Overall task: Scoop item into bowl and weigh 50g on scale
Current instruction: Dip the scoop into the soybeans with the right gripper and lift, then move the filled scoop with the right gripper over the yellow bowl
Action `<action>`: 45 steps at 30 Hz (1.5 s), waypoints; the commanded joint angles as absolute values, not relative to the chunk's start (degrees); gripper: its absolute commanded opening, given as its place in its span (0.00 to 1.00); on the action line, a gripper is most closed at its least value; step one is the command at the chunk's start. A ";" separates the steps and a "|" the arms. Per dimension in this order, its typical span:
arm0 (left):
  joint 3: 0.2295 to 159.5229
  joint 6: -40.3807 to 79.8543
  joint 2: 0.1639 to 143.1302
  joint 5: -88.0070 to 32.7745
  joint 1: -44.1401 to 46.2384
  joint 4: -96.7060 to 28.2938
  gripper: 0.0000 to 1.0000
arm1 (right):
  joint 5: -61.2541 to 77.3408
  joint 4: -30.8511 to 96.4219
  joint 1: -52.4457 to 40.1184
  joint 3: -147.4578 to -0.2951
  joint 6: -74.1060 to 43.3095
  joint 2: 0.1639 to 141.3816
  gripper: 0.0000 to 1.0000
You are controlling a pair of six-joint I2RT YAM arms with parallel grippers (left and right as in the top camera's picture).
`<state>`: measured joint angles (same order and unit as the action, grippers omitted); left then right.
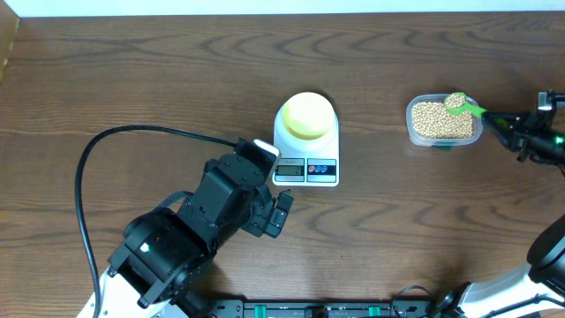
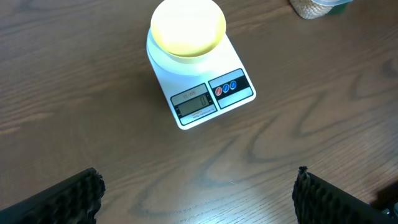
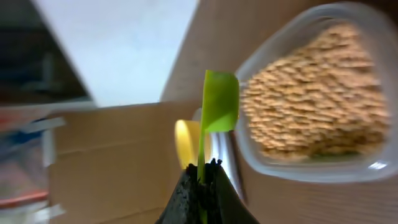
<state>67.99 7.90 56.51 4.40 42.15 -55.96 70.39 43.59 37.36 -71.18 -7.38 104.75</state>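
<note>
The pale-yellow bowl (image 1: 307, 115) sits empty on the white scale (image 1: 306, 168), also in the left wrist view (image 2: 188, 26) on the scale (image 2: 205, 99). The tan beans (image 1: 439, 121) fill a clear tub (image 1: 410, 132) at the right; they show in the right wrist view (image 3: 314, 93). My right gripper (image 1: 501, 120) is shut on a green scoop (image 1: 459, 103) whose head, loaded with beans, is over the tub's far edge; the scoop (image 3: 217, 106) shows edge-on in the right wrist view. My left gripper (image 2: 198, 196) is open and empty, in front of the scale.
A black cable (image 1: 84, 194) loops over the table at the left. The table's far edge (image 1: 265, 13) runs along the top. The left arm's body (image 1: 203, 221) lies just in front of and left of the scale.
</note>
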 commanded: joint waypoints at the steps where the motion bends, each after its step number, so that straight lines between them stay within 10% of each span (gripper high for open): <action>1: 69.12 8.23 56.47 4.05 42.19 -56.14 0.99 | 81.12 43.48 37.45 -71.18 -5.87 105.03 0.01; 45: 69.12 8.23 56.47 4.05 42.19 -56.16 0.99 | 71.05 18.55 -5.26 -71.18 -21.85 105.01 0.01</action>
<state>67.99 7.90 56.51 4.40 42.15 -55.99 75.94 19.05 -2.94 -71.13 -21.08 104.75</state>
